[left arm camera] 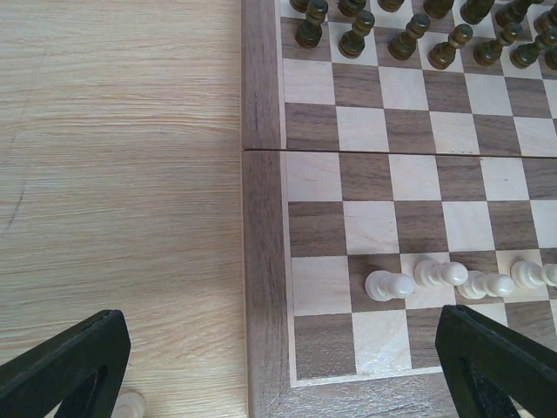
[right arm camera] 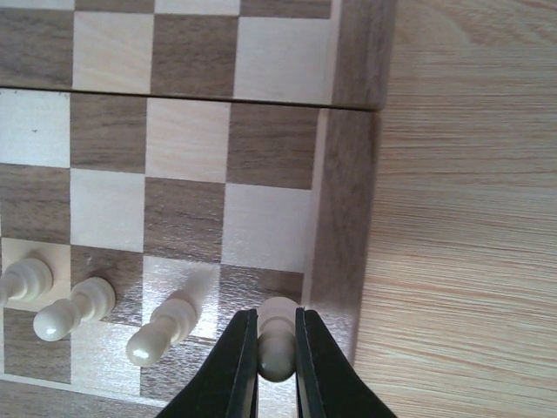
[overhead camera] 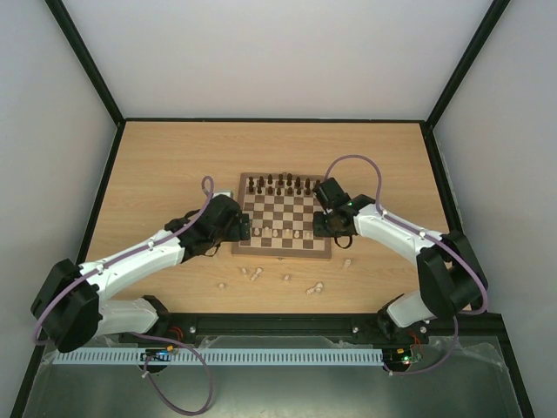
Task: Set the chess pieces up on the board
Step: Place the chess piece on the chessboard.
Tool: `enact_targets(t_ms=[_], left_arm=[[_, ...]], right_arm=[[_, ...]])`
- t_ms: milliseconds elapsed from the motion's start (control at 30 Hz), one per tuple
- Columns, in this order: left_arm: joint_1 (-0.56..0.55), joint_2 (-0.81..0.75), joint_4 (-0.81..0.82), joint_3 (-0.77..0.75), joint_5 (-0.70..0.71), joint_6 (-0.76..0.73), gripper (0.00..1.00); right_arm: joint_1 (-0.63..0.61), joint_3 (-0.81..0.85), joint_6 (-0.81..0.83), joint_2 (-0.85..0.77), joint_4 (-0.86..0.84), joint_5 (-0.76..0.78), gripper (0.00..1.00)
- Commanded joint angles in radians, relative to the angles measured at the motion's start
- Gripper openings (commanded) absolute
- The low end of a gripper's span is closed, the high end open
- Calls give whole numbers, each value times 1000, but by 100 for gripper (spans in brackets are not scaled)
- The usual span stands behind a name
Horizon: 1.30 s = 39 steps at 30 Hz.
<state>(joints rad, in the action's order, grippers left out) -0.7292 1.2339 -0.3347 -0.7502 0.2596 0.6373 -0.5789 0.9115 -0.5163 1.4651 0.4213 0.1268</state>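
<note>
The right gripper (right arm camera: 276,320) is closed on a pale pawn (right arm camera: 277,344), pinching it from both sides just below the head. The pawn is upright, with its long axis running toward the wrist camera. It sits over the last square of the board (right arm camera: 344,218) before the right border — in line with the white pawns (right arm camera: 165,329) standing to its left.

The relation that matters is therefore straight down: the square lies under the pawn, not off to any side. I cannot tell whether the base already touches the wood, because the fingers hide it. My judgement is that the next move is a plain release and a lift straight up, since any sideways drift could knock the neighbour just beside it.

The left gripper (left arm camera: 280,348) is wide open and holds nothing, straddling the board's left border by the near corner. Loose pieces (overhead camera: 255,273) lie on the bench (overhead camera: 174,165) in front of the board, between the two arms — the leftmost ones nearer the left arm.
</note>
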Motion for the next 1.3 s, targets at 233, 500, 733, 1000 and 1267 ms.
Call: enact_targets(t_ms=[233,500,733,1000,1267], left_arm=[[7,-28,-40,-1,39,18,99],[8,-26,-44,2,47,21,99],[17,-20,-46,12,47,31,99],[19,-2,-83,12,63,82,99],[19,14,-174,45,109,201,99]], right_arm=[[-37,29,15,61,15,-31,7],[-38,29,13,80,2,-30,9],[-38,36,19,81,12,-25,19],[-39,46,36,21,31,-29,30],[-39,26,53,-74,27,-85,33]])
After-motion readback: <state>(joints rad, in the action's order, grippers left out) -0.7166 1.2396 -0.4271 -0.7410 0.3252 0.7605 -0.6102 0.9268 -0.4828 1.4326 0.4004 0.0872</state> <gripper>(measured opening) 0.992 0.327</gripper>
